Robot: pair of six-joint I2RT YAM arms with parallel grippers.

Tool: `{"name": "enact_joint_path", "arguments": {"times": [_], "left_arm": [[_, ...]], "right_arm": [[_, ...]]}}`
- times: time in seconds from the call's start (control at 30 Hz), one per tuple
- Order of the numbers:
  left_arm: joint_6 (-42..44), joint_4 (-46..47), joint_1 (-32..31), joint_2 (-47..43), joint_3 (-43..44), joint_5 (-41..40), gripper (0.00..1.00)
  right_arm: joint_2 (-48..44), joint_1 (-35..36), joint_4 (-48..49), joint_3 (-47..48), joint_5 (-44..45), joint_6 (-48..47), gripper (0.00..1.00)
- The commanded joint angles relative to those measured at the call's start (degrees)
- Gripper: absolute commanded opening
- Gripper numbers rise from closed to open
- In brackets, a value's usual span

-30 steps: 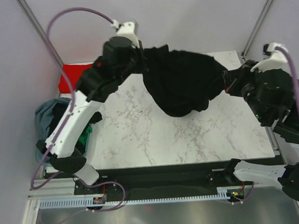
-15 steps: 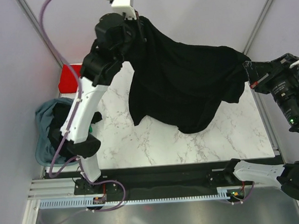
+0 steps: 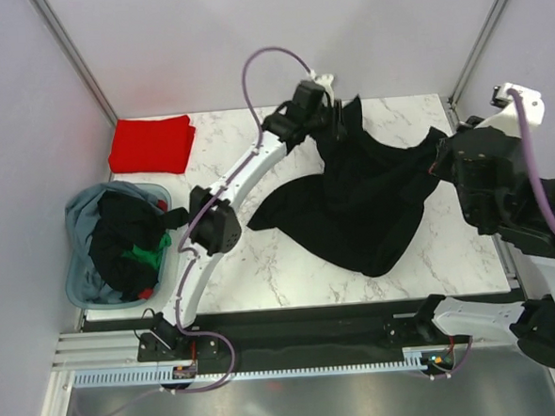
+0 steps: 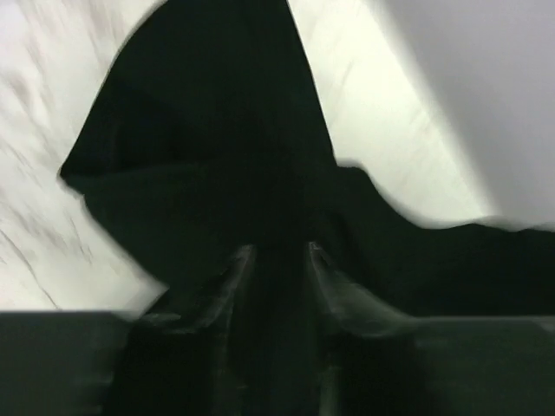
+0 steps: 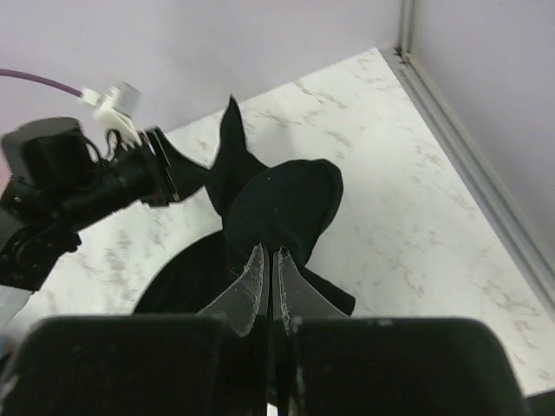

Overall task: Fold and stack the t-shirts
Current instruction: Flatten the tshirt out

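The white marble bench point(image 3: 290, 264) carries the large black cloth t-shirt point(image 3: 371, 202), spread from centre to 2 o'clock. The left hand point(image 4: 276, 260), blurred in its own camera, opens at the shirt's 12 o'clock edge. The right hand point(image 5: 270, 269) pinches its 3 o'clock corner, fingertips buried in cloth.

Left hand point(image 3: 340, 117) opening, right hand point(image 3: 441, 157) clamped.

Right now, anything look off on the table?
Only the black t-shirt: it hangs bunched and twisted between the left gripper and right gripper, only the right pinching it, one lobe lying on the marble table. The red t-shirt lies folded at the far left corner; the tub holds jumbled clothes.
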Motion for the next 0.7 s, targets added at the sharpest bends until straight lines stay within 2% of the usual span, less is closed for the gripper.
{"name": "enact_joint_path", "arguments": {"times": [0.0, 0.03, 0.1, 0.13, 0.17, 0.33, 0.37, 0.43, 0.47, 0.53, 0.67], "left_arm": [[-5.14, -9.85, -0.57, 4.0, -1.54, 7.3, 0.49], [-4.79, -12.56, -0.57, 2.0, -3.55, 6.08, 0.52], [-3.73, -12.94, -0.57, -2.3, -12.94, 2.3, 0.56], [-3.55, -12.77, -0.57, -7.11, -16.72, 0.46, 0.57], [-3.64, -12.85, -0.57, -10.12, -24.15, -4.17, 0.58], [-9.34, -10.59, -0.66, -26.63, -46.95, -15.63, 0.56], [-12.4, -8.48, -0.83, -33.11, -56.47, -16.25, 0.56], [-14.7, -2.78, -1.1, -39.74, -66.02, -14.16, 0.56], [-16.72, 1.6, -1.27, -42.11, -73.72, -12.32, 0.56], [-18.57, 3.58, -1.89, -46.35, -78.52, -12.04, 0.57], [-19.73, 5.78, -1.98, -44.78, -82.67, -11.43, 0.59]], "right_arm": [[0.28, -0.17, -2.94, -3.63, 8.95, 2.97, 0.0], [0.45, -0.17, -2.76, -5.12, 8.77, 3.15, 0.0], [1.24, -0.17, -1.01, -6.36, 6.49, 3.5, 0.0], [1.42, -0.17, -0.05, -6.89, 5.35, 3.42, 0.0], [1.59, -0.17, 1.96, -8.11, 3.52, 3.15, 0.0], [2.56, -0.17, 5.85, -10.32, 0.77, 2.19, 0.0], [2.82, -0.17, 6.29, -10.41, 0.08, 2.1, 0.0], [3.0, -0.25, 6.73, -10.93, -0.45, 2.01, 0.0], [2.91, -0.25, 7.25, -11.2, -0.72, 2.01, 0.0], [2.82, -0.25, 7.87, -12.25, -1.94, 2.1, 0.0], [2.21, -0.25, 9.01, -14.01, -3.71, 2.36, 0.0]]}}
